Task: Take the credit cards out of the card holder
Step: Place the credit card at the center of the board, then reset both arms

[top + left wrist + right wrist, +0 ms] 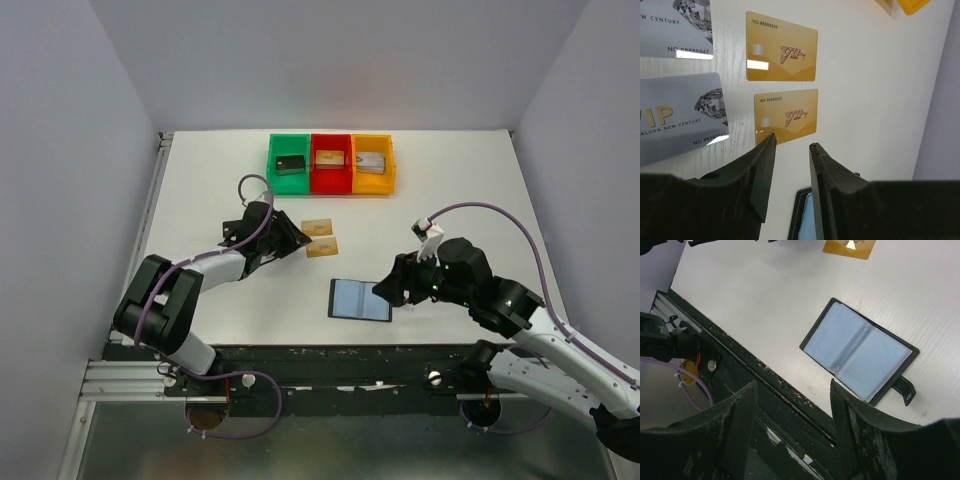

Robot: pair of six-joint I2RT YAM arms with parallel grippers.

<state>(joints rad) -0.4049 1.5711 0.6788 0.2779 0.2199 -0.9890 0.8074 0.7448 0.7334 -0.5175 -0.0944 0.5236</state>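
The left gripper (793, 141) has two matt black, wedge-shaped fingers set to a narrow gap with nothing between them, its tips at the edge of the lower gold card (786, 116). Left of that card, the left wrist view shows two glossy rectangular cards with diamond graphics. The upper silver-grey card (675, 27) reads "NEW CENTURY" and "NO.88888847". The lower silver-grey card (682, 117) reads "VIP" in gold and "ALSON NEW CENTURY", cut off at the frame edge. The lower gold card is marked "NO.88888825" and "VIP", and the upper gold card (781, 46) "NO.88888839" and "VIP"; both have rounded corners and a sheen. All four lie flat on the table (470, 190), apart from one another. The card holder (360, 299) lies open and flat to the right of the gold cards, near the table's front edge. It has blue-grey inner faces, a black stitched border and a strap (902, 387) at one corner. The right gripper (793, 387) is spread wide and holds nothing, with the holder lying ahead of its fingers. At the far side a green bin (274, 160), a red bin (331, 185) and a yellow bin (390, 165) stand side by side, touching. The table is white with a faint ribbed grain, edged by a scuffed dark rail (765, 385). Plain pale grey walls (340, 60) enclose it.
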